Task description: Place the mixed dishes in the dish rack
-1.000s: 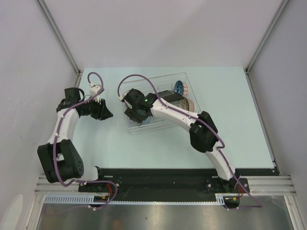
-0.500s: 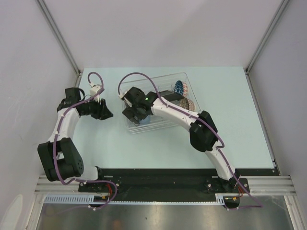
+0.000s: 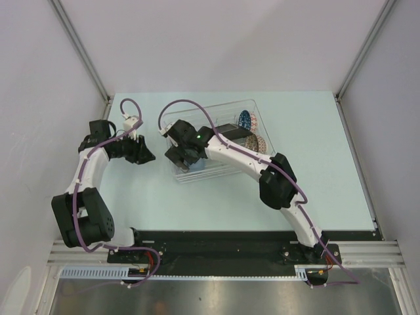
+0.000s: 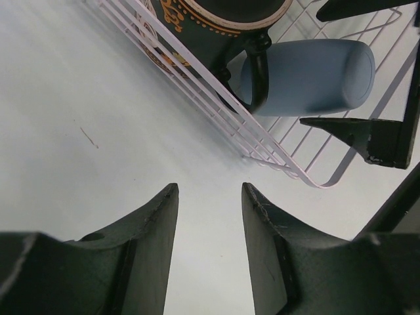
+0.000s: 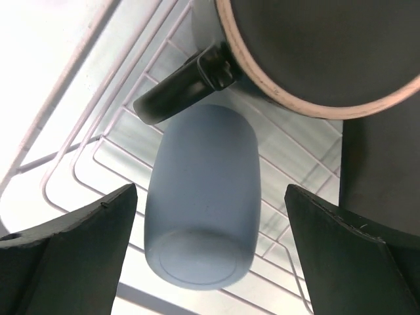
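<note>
The clear dish rack lies mid-table. Inside it the small light-blue cup lies on its side on the ribs, beside the dark mug with its black handle. My right gripper hangs over the cup, open wide, with a gap on each side of it. The blue patterned bowl and the beige patterned bowl stand on edge at the rack's far right. My left gripper is open and empty over bare table just left of the rack, with cup and mug ahead of it.
The rack's ribbed corner is close in front of the left fingers. The right gripper's black fingers show inside the rack. White walls with metal posts enclose the pale table.
The right gripper's jaws have spread wide off the light-blue cup, which now lies in the rack. The right wrist shifted slightly left. The left arm has not moved.
</note>
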